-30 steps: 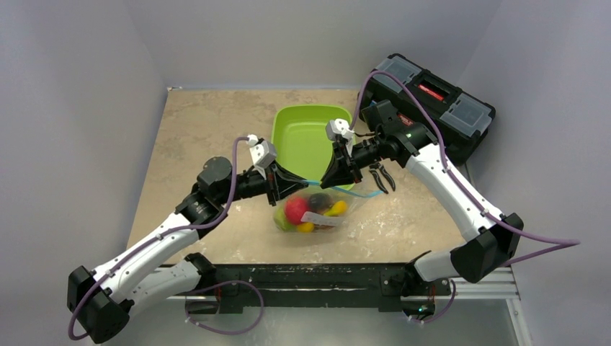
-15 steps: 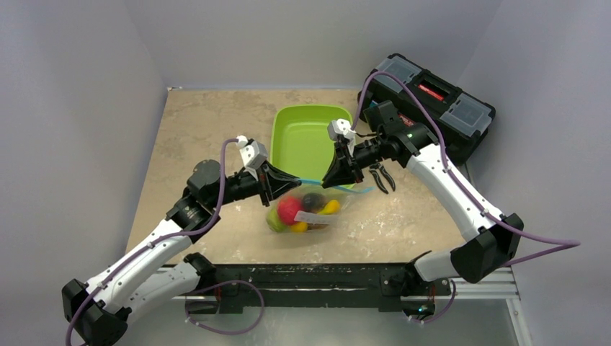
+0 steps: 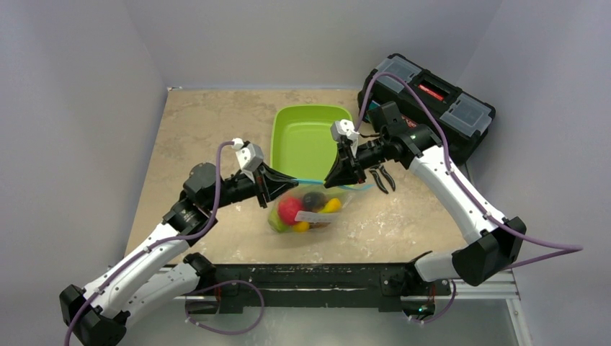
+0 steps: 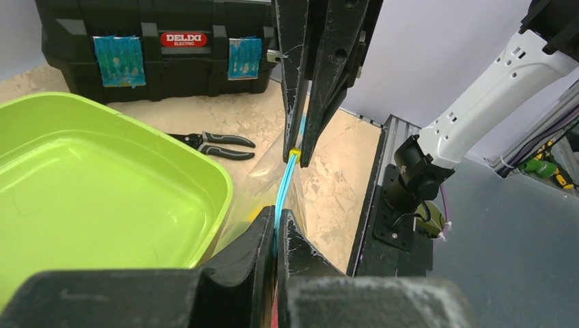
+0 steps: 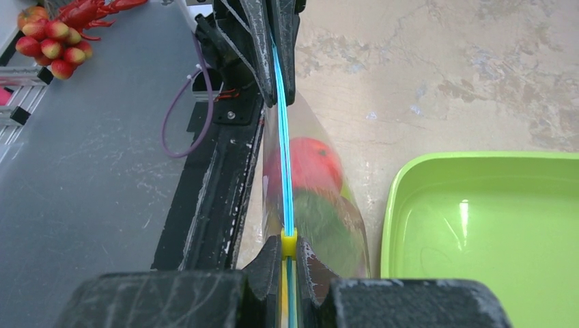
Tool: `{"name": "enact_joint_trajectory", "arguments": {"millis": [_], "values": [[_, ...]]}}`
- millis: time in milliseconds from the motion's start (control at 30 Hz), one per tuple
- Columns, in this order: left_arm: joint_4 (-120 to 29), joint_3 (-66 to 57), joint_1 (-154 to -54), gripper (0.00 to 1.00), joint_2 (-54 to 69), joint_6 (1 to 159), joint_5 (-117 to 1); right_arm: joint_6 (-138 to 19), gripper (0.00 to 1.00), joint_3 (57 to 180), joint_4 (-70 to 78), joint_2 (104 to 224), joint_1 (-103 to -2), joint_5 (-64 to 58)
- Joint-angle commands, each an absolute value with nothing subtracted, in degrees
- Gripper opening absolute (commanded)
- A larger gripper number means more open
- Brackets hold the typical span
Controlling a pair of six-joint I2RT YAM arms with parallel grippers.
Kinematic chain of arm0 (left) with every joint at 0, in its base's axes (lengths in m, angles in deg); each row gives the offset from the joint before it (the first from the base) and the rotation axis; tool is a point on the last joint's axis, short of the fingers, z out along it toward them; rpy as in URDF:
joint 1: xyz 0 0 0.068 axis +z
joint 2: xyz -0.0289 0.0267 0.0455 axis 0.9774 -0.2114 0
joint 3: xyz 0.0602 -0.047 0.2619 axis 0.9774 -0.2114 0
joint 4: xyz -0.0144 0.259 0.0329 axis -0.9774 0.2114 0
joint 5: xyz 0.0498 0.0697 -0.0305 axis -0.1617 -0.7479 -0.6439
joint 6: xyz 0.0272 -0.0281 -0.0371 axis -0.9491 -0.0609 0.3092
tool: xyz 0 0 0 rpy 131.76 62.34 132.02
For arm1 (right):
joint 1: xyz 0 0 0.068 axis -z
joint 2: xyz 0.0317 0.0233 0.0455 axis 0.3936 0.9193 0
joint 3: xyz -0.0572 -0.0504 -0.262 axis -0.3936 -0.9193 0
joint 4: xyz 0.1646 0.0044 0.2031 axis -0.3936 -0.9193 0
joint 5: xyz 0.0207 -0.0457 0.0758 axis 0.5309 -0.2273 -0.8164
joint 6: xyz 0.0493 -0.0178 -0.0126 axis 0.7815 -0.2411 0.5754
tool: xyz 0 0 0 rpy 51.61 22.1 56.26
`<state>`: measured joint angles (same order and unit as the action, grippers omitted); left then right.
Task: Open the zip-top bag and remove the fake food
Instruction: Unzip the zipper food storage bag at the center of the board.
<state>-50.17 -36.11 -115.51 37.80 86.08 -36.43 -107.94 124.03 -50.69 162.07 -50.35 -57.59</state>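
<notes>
Jaws on both our arms are pressed together on the teal zipper strip (image 4: 283, 188) of the bag (image 3: 317, 216): our left jaws pinch its left end, and our right jaws pinch it at the yellow slider (image 5: 289, 242). We see the strip stretched taut between them, with the bag hanging below it just in front of the green tray (image 3: 306, 140) on the tabletop (image 3: 209, 130), the toy fruit (image 3: 290, 209) inside.

Clear bag (image 3: 311, 210), teal zipper (image 5: 289, 198), lime-green tray (image 3: 306, 137), mottled beige table (image 3: 209, 130)
</notes>
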Motion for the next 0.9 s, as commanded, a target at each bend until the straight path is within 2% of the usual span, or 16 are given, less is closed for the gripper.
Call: {"name": "enact_joint_trajectory", "arguments": {"millis": [0, 867], "values": [[-52.5, -35.8, -114.6, 0.0, 39.9, 84.8, -37.8, -109.2, 0.0, 123.3, -52.0, 160.1, -49.0, -56.6], [-51.1, -36.0, -114.1, 0.0, 41.2, 83.5, -38.8, -112.2, 0.0, 120.9, -52.9, 158.7, -44.2, -56.9]]}}
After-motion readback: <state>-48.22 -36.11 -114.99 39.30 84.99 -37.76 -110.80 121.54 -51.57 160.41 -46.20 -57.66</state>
